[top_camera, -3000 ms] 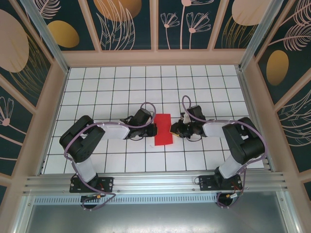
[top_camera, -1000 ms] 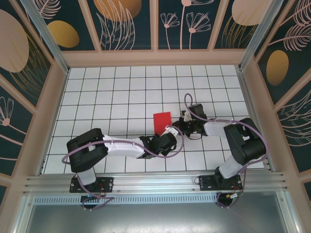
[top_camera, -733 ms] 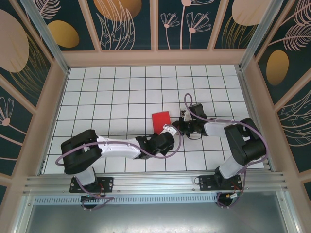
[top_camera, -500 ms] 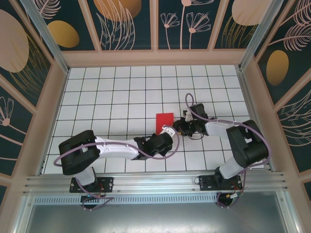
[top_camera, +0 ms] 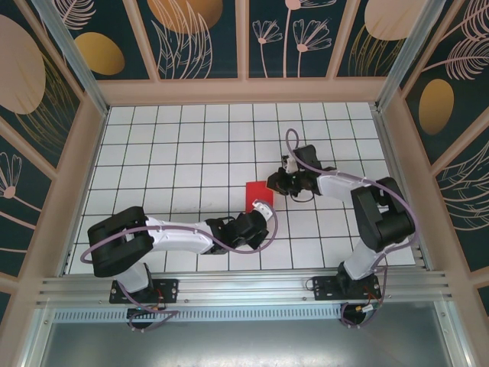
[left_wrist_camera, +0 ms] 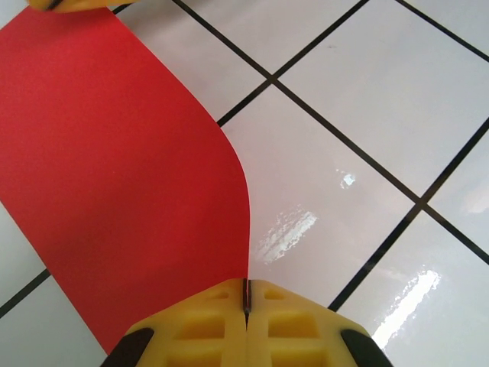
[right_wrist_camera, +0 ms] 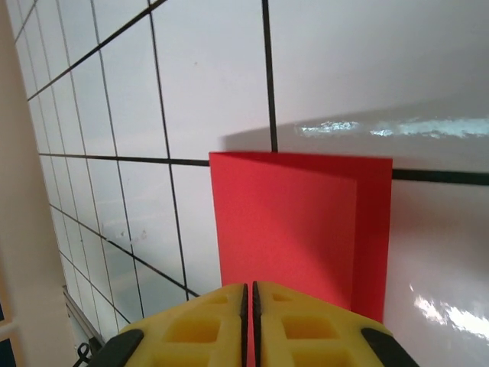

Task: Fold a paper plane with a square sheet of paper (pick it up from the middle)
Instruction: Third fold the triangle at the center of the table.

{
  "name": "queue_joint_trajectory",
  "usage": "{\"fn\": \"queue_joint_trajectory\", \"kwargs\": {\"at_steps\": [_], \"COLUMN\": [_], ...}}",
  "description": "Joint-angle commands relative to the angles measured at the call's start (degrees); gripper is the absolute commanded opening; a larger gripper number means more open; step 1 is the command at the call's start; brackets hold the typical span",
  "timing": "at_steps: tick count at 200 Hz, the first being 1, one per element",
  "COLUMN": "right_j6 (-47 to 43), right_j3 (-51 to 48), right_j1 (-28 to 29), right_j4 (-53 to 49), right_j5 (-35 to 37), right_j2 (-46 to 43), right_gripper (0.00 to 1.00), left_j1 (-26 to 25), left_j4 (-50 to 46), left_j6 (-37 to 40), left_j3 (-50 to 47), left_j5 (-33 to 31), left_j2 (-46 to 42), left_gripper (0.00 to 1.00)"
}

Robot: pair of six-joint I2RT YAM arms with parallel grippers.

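Observation:
The square sheet of paper (top_camera: 254,192) is bright red and folded over, near the middle of the white gridded table (top_camera: 191,138). My left gripper (top_camera: 261,206) comes at it from the near side. In the left wrist view the jaws (left_wrist_camera: 246,294) are shut, with the near edge of the curved paper (left_wrist_camera: 114,153) running into their seam. My right gripper (top_camera: 270,183) is at the sheet's far right end. In the right wrist view it (right_wrist_camera: 249,294) is closing just short of the paper (right_wrist_camera: 290,222), and a strip of the lower layer shows on the right.
A wooden frame with dark flowered panels (top_camera: 199,30) walls the table on three sides. An aluminium rail (top_camera: 244,287) with both arm bases runs along the near edge. Bare tiles lie all around the paper.
The left arm has swung from the paper's left side round to its near edge and shut there. The right gripper has moved toward the back, and the paper looks shorter.

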Motion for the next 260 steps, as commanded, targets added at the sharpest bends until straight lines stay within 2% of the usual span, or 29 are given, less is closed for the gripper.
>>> {"fn": "queue_joint_trajectory", "kwargs": {"at_steps": [1,33,67,194,260], "right_j6": [-4.34,-10.39,-14.41,-17.18,-16.07], "right_j3": [3.63,8.69,10.13,11.81,10.77], "right_j1": [1.2,2.43,3.99,4.44,4.53], "right_j4": [-2.63,-9.11,-11.32,-13.55,-12.46], "right_j5": [-1.52,2.95,3.91,3.97,3.53], "right_j2": [5.17,11.47,14.91,15.18,14.64], "right_gripper": [0.12,0.11,0.11,0.11,0.12], "left_j1": [0.72,2.69,6.39,16.33,17.4], "left_j4": [1.81,2.4,4.69,7.98,10.17], "left_j6": [1.2,0.68,-0.8,-2.66,-3.74], "left_j3": [-0.92,-1.46,-3.03,-5.05,-5.08], "left_j5": [2.86,6.49,13.97,26.88,29.97], "left_j2": [-1.84,-2.0,-2.54,-1.14,2.02], "left_gripper": [0.0,0.0,0.0,0.0,0.0]}}
